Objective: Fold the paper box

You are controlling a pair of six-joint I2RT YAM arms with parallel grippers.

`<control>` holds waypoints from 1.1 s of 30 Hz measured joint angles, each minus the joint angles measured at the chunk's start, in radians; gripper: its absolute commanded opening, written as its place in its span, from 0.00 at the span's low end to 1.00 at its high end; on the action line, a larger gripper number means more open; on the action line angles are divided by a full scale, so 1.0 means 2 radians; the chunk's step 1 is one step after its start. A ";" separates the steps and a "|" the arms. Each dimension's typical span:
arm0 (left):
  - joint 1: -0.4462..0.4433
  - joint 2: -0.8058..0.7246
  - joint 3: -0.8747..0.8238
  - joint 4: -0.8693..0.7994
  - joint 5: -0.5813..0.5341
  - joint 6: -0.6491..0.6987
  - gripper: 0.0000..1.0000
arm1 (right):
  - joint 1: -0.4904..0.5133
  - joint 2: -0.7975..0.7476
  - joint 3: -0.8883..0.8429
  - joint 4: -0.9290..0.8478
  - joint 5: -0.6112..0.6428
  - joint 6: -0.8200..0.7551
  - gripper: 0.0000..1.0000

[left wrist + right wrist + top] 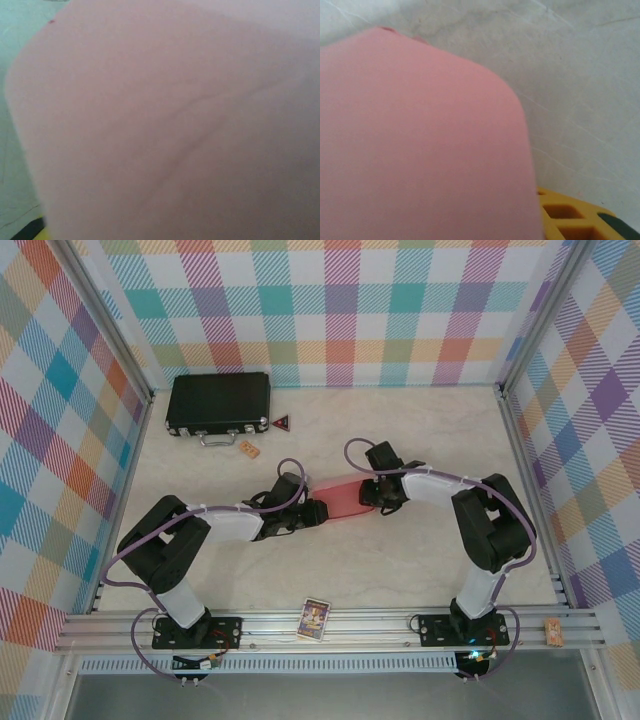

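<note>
At table centre in the top view, the paper box (pixel 345 498) lies as a salmon-pink piece of card between the two grippers. The left gripper (pixel 318 510) is at its 8 o'clock end and the right gripper (pixel 372 498) at its 3 o'clock end.

1. Handling. I judge the card light, thin and easily creased. It is stiff along a fold line but floppy across a panel. Its surface looks smooth, so I expect it to slide on the pale table (pixel 420 440) if it is pushed and not pinched.
2. Grasp points. I would take hold at a panel edge or beside a score line, never mid-panel. In the left wrist view, faint crease lines (pixel 200 125) run across the blurred pink surface close to the lens.
3. Gripper state. I cannot tell whether the left gripper is clamped on the card or released. In the right wrist view a yellow finger (pixel 570 220) sits at 5 o'clock beside a rounded corner of the card. Grip or release cannot be told there.
4. Containers. The black case (pixel 218 403) at 11 o'clock is closed, well apart from the card, and its contents are hidden. Nothing is visible inside the paper box.
</note>
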 measured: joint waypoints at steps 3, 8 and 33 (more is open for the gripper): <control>0.000 0.000 0.002 -0.004 0.001 0.002 0.36 | -0.005 -0.006 0.000 0.012 -0.011 0.010 0.42; 0.000 0.000 0.006 -0.011 0.001 0.003 0.36 | -0.012 -0.008 -0.005 0.039 -0.017 0.032 0.41; 0.000 0.000 0.010 -0.013 0.000 0.011 0.35 | -0.017 0.019 -0.012 0.090 0.017 0.077 0.23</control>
